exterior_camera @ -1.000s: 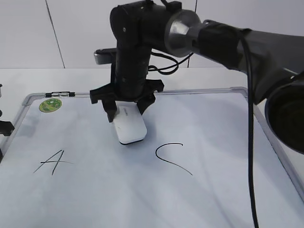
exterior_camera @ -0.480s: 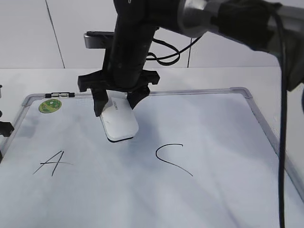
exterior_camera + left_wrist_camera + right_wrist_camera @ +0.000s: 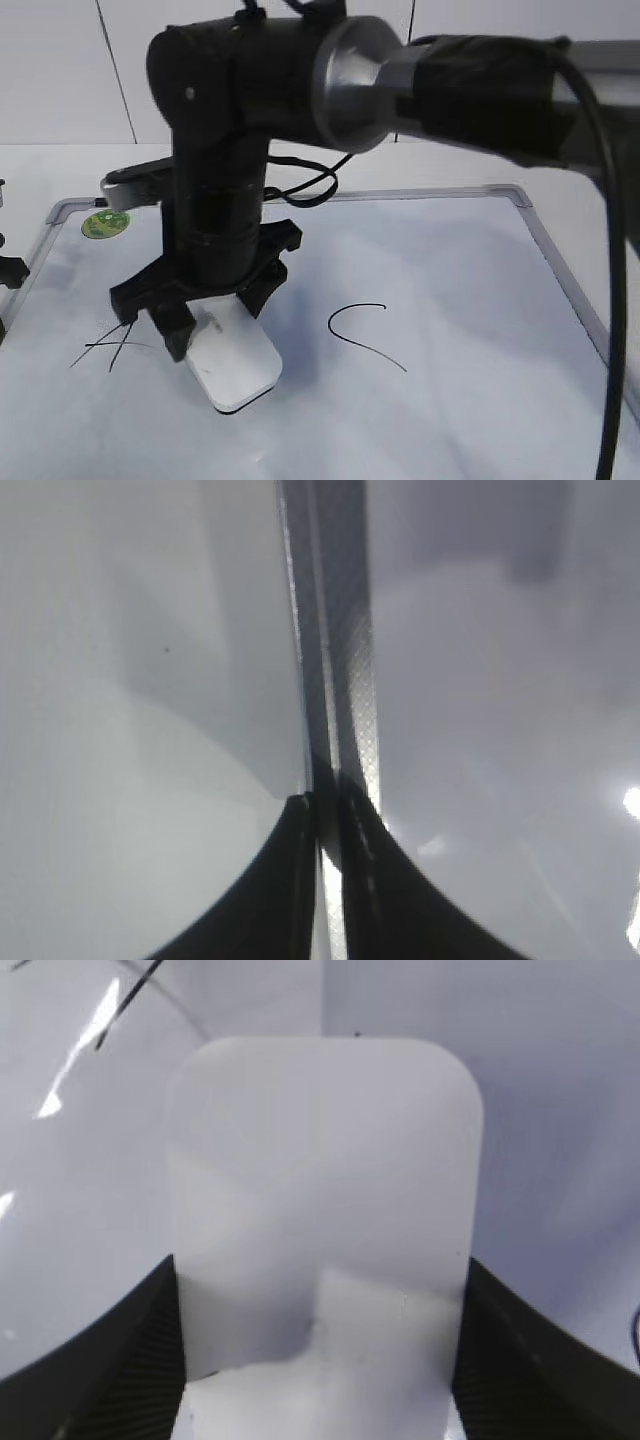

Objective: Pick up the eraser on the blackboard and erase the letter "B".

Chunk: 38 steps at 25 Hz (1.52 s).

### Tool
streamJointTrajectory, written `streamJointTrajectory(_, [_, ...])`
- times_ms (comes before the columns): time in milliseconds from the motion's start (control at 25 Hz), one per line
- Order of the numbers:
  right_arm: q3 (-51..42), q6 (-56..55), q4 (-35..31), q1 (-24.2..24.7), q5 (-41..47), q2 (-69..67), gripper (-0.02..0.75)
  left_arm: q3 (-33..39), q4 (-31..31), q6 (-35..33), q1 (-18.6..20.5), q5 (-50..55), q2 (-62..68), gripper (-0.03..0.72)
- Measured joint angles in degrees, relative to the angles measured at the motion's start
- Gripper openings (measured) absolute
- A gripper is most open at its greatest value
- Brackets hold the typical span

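The right gripper (image 3: 212, 325) is clamped on the eraser (image 3: 235, 364), one dark ribbed finger (image 3: 130, 1360) pressed to each long side of the block. The eraser lies flat on the blackboard (image 3: 470, 300), low on the writing surface between the "A" (image 3: 108, 343) and the "C" (image 3: 362, 333), just beside the "A". It is a smooth white block with rounded corners and a thin dark edge along its underside. Its rear end is hidden under the gripper body. No "B" can be made out on the board; the arm and eraser cover the spot between the two letters, and the upper part of the "A" is hidden by a finger.

The left gripper (image 3: 322, 825) has its two dark fingers nearly together over the board's silver-grey metal frame (image 3: 340, 630); whether they pinch it cannot be told. A round green sticker (image 3: 104, 224) sits in the board's far left corner.
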<state>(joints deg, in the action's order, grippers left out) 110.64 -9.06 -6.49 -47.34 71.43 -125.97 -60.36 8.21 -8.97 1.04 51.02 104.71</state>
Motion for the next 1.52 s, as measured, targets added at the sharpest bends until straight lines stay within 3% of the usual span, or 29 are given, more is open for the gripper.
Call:
streamJointTrajectory(880, [1.35, -1.21, 6.49, -1.46, 0.56, -6.48, 0.512, 0.0, 0.0, 0.0, 0.0, 0.25, 0.0, 0.02])
streamJointTrajectory(1520, [1.64, -2.53, 4.99, 6.22, 0.1, -6.6, 0.512, 0.0, 0.0, 0.0, 0.0, 0.25, 0.0, 0.02])
